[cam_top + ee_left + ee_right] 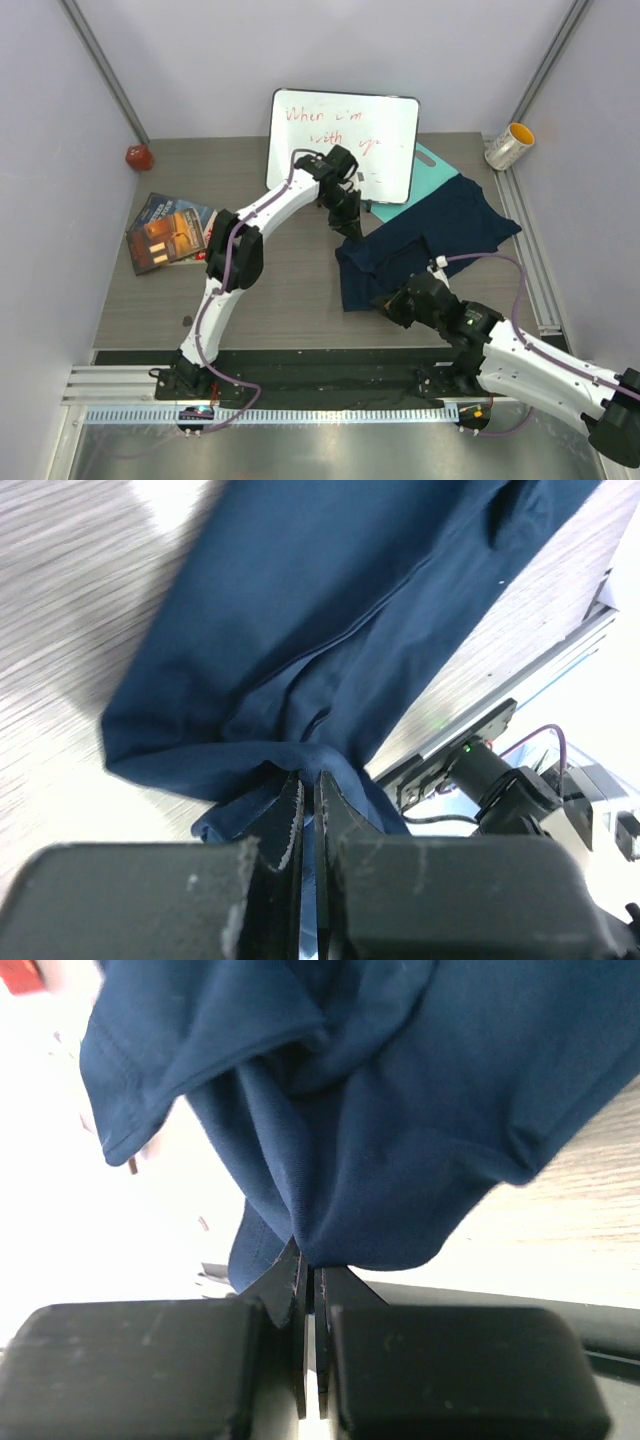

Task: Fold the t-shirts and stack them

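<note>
Navy t-shirt (430,240) lies crumpled on the right half of the surface (290,285), its far edge overlapping a teal board (436,160). Whether it's one garment or more, can't tell. No print or label visible on it.

Left end effector (345,225) is at the shirt's left far corner, fingers together and clamped on a fold of fabric. In the left wrist view, the left end effector (308,785) pinches the cloth at the very tips, and the shirt (330,610) spreads away from it over the wood-grain.

Right end effector (395,300) is at the shirt's near edge, also clamped on the fabric. Right wrist view: the tips (305,1260) are closed tight w/ a bunched hem between them, and the shirt (400,1110) hangs in folds beyond.

Whiteboard (345,130) leans at the back centre. Red handwriting reads "When I'm" on the 1st line and "with y…" on the 2nd; the rest is cut off by the left arm.

Books (165,232) sit at the left of the surface, dark cover w/ an orange pic; title too small to read. Red ball-like obj (139,157) is at the back left corner. Cup (510,146) w/ yellow inside is tipped at the back right by the rail; markings on it are unreadable.
</note>
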Controlling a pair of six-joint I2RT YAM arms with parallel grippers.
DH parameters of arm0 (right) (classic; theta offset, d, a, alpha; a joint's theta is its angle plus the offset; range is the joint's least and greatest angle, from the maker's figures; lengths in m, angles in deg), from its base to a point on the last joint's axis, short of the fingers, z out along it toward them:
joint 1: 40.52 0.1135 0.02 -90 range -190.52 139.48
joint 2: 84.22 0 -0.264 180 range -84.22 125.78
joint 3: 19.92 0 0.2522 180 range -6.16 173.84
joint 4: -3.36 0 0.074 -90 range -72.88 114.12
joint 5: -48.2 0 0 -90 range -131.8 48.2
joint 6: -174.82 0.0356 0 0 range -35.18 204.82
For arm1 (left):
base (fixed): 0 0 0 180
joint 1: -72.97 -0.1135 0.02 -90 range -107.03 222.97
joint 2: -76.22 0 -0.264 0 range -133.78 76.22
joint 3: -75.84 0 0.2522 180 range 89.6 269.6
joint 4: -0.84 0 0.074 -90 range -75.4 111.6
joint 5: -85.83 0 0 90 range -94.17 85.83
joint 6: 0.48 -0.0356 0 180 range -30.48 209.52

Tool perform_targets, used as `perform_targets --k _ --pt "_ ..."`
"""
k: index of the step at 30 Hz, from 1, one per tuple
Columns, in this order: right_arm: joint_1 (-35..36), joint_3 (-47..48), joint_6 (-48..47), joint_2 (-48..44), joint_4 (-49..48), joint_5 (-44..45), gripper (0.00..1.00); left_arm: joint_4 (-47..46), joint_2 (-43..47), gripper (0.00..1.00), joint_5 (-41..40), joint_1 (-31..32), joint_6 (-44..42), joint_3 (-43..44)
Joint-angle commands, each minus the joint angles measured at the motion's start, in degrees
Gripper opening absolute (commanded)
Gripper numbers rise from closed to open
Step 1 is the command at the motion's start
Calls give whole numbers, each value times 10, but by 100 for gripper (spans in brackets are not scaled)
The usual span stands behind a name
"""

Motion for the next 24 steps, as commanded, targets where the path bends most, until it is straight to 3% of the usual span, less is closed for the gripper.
perform_targets --k 1,6,16,24 --pt "-5 5 22 -35 9 59 1 -38 -8 1 7 13 33 31" --pt "-7 0 38 -75 26 104 1 -52 -34 2 3 18 42 76" --pt "-8 -20 109 -174 117 200 1 -92 -59 1 2 20 47 85" --pt "-8 -39 138 -167 129 209 1 -104 -111 1 17 28 33 134"
